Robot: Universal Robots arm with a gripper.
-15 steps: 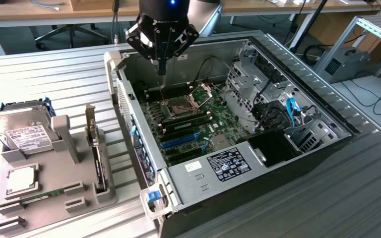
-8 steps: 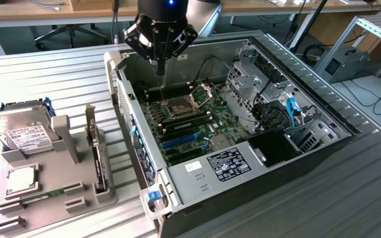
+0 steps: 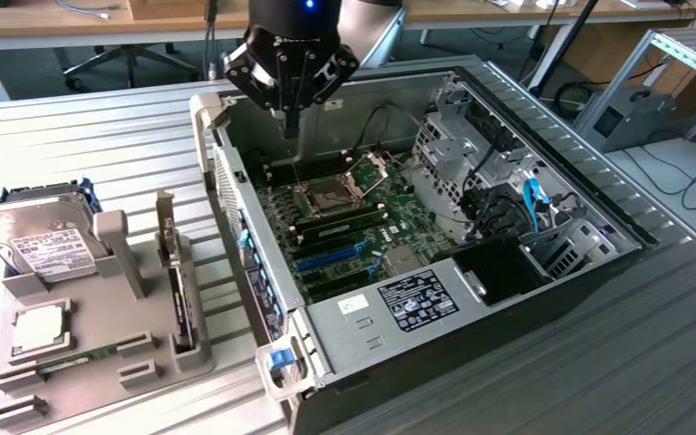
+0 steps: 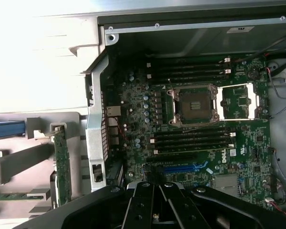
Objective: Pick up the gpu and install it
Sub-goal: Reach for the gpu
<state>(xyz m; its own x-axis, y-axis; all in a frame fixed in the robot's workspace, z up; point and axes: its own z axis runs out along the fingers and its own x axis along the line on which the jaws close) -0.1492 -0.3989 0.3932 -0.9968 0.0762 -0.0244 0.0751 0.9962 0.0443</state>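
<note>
At the exterior view's left, one grey holder (image 3: pixel 91 313) carries four parts. One silver hard drive (image 3: pixel 36 245) with a white label leans in its far corner. One square processor chip (image 3: pixel 40 328) lies flat nearer the camera, and one narrow green RAM stick (image 3: pixel 79 360) lies in a slot beside it. The gpu (image 3: pixel 180 294), a single thin green card, stands on edge along the holder's side. Its silver bracket is at the far end, and it is just beside the outer wall of the computer case (image 3: pixel 366 349).

The one case lies open on its side, with one green motherboard (image 3: pixel 366 217) inside and its processor socket uncovered.

The gripper (image 3: pixel 290 130) hangs over the far end of the case, above the motherboard and apart from the gpu. Its fingers point down, pressed together, with nothing between them.

Everything rests on a ribbed metal table (image 3: pixel 82 145). Beyond it are a wooden desk (image 3: pixel 119 20) and one office chair (image 3: pixel 130 59). At the exterior view's right are an aluminium frame (image 3: pixel 677 45), a grey box (image 3: pixel 630 113) and loose cables on the floor.
</note>
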